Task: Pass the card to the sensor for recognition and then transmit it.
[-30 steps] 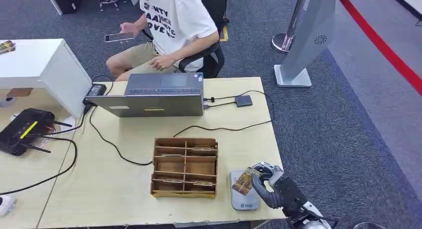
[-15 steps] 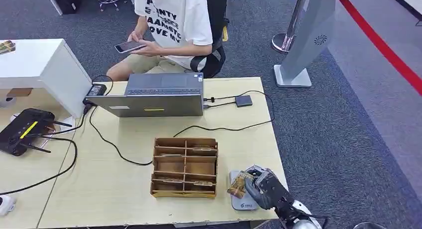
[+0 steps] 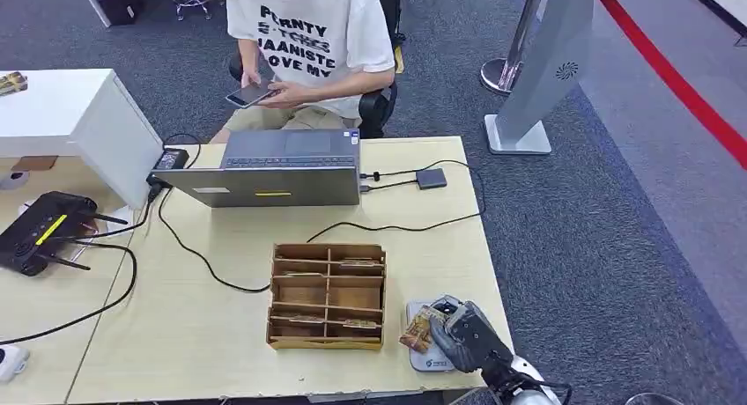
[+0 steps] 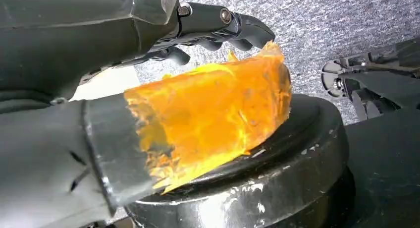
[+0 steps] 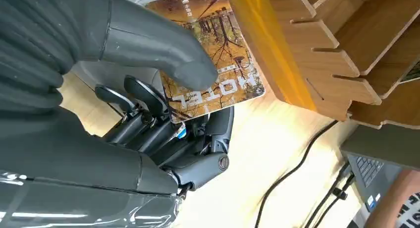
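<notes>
Pinching card [image 3: 416,329] in right robot hand [image 3: 464,335], beside organizer [image 3: 327,296].

Several cards [image 3: 417,328], one sensor [image 3: 429,355], one wooden organizer [image 3: 328,295], one laptop [image 3: 277,172], one router [image 3: 40,231], one person [image 3: 308,44], two benches [image 3: 220,352].

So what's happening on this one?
The robot's right hand holds a brown hotel key card with a tree picture just above the grey flat card sensor at the near right of the pale wooden table, beside the wooden compartment organiser. The card has not yet been passed on. Across the table a person in a white T-shirt is looking at a phone.
</notes>
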